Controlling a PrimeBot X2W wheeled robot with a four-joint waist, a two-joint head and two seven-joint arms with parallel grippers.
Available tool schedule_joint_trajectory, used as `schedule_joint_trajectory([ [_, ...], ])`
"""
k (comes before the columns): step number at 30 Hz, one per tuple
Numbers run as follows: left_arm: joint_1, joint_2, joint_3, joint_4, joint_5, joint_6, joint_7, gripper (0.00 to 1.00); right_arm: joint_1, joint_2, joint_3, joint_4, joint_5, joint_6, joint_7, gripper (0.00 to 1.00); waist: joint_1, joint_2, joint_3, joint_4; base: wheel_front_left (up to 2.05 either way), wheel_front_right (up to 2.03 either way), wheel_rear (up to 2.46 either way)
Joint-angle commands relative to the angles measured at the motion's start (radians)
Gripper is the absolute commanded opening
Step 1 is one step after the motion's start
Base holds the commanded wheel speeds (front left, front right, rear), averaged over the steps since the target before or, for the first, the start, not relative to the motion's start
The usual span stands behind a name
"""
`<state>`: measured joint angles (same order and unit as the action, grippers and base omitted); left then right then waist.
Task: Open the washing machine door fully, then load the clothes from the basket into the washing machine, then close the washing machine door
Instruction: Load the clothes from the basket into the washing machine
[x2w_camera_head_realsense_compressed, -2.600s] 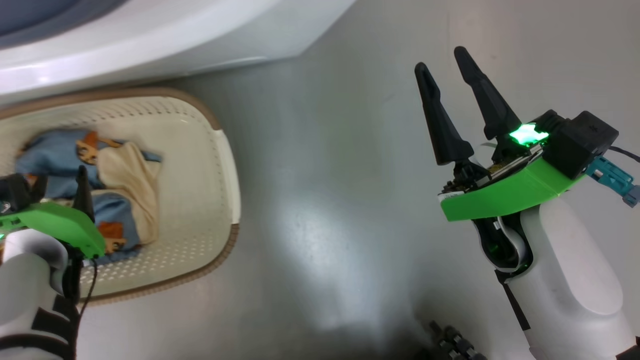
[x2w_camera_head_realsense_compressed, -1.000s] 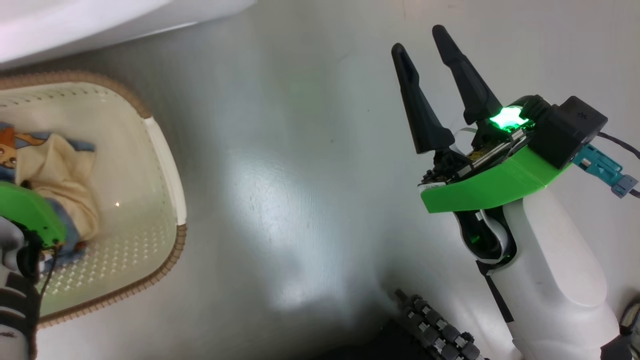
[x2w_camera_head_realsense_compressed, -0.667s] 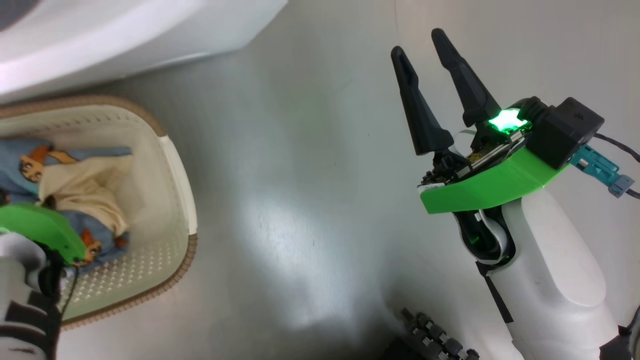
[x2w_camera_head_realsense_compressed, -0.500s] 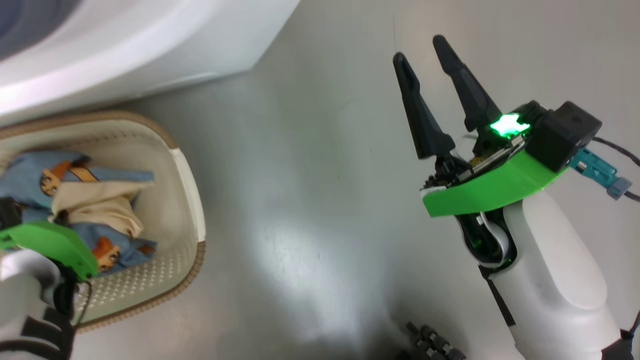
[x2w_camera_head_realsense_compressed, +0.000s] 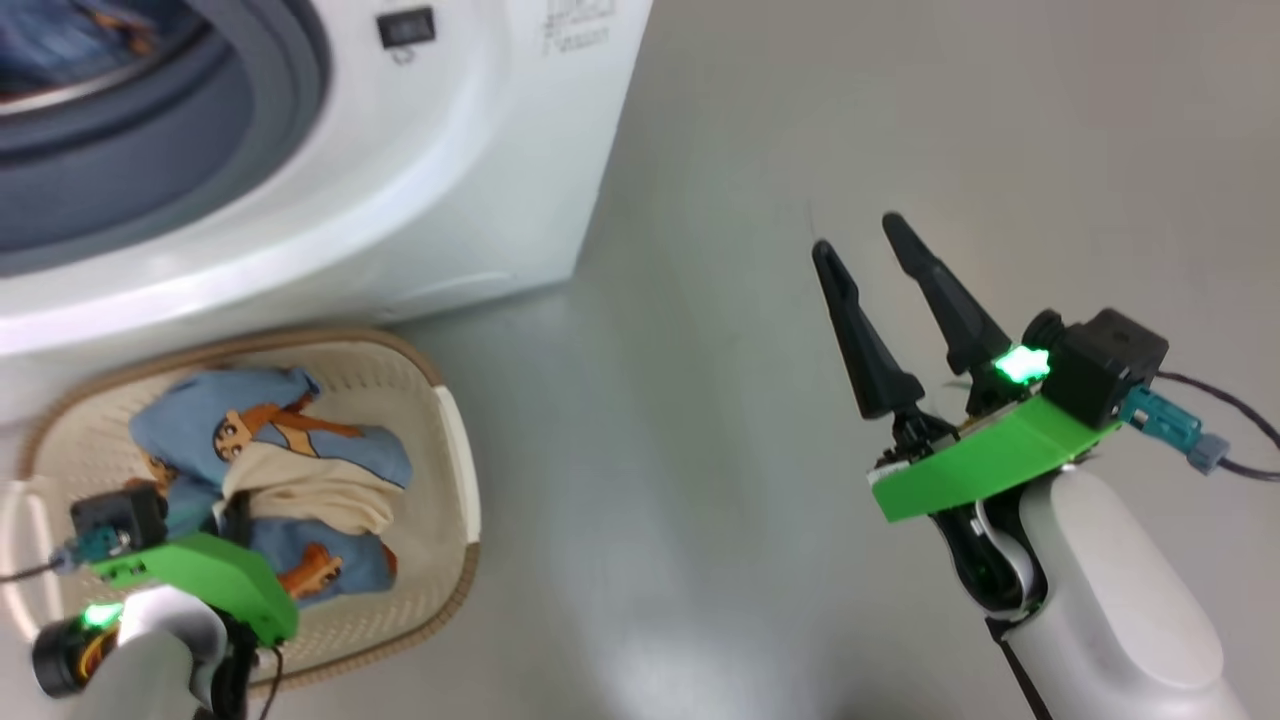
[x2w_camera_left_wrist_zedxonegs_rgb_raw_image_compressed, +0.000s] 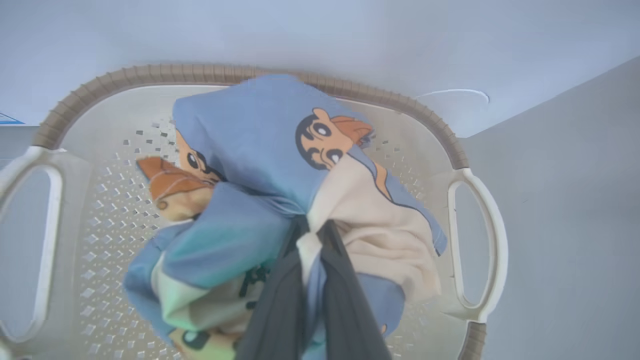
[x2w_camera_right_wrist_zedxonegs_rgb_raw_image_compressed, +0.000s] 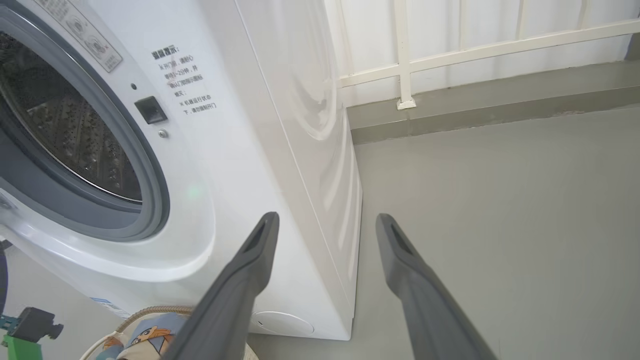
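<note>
Now my left pincer (x2w_camera_left_wrist_zedxonegs_rgb_raw_image_compressed: 314, 229) has clamped on the clothes (x2w_camera_left_wrist_zedxonegs_rgb_raw_image_compressed: 250, 130), bunched in the basket (x2w_camera_left_wrist_zedxonegs_rgb_raw_image_compressed: 410, 102) beside the washing machine (x2w_camera_head_realsense_compressed: 480, 190), whose open drum (x2w_camera_right_wrist_zedxonegs_rgb_raw_image_compressed: 75, 130) my head has swung up to. Right pincer (x2w_camera_head_realsense_compressed: 855, 235) stands apart, empty. Lifting should follow.

The washing machine (x2w_camera_head_realsense_compressed: 400, 200) runs off my head view on the far side and the left, so its round hole is only partly seen. The small writing (x2w_camera_head_realsense_compressed: 577, 28) on it is too blurry to read. The clothes (x2w_camera_left_wrist_zedxonegs_rgb_raw_image_compressed: 250, 130) hide most of the basket (x2w_camera_left_wrist_zedxonegs_rgb_raw_image_compressed: 100, 210) floor. My left gripper (x2w_camera_left_wrist_zedxonegs_rgb_raw_image_compressed: 313, 232) looks blurry close to its camera, and the picture's edge cuts it off.
</note>
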<state>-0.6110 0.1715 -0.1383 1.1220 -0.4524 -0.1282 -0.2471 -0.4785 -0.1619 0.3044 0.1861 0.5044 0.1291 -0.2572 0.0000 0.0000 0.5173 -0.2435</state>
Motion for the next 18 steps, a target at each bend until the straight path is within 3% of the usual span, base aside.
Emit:
schedule_joint_trajectory([
  [1,0.037,0.027,0.017,-0.02,-0.009,-0.002,-0.012,0.0,0.036,-0.003,0.013,-0.018,0.005,0.002,-0.005,1.0,0.0,0.0,-0.095,0.046,0.0,0.0,0.0],
  [9,0.178,0.033,-0.01,-0.232,-0.056,-0.002,-0.014,0.0,0.102,-0.03,0.005,0.0,0.008,0.002,-0.005,1.0,0.0,0.0,-0.221,0.079,0.0,0.0,0.0],
  [18,0.292,0.022,0.003,-0.484,-0.025,-0.002,-0.015,0.0,0.162,-0.051,-0.011,0.009,0.011,0.002,-0.005,1.0,0.0,0.0,-0.326,0.119,0.0,0.0,0.0],
])
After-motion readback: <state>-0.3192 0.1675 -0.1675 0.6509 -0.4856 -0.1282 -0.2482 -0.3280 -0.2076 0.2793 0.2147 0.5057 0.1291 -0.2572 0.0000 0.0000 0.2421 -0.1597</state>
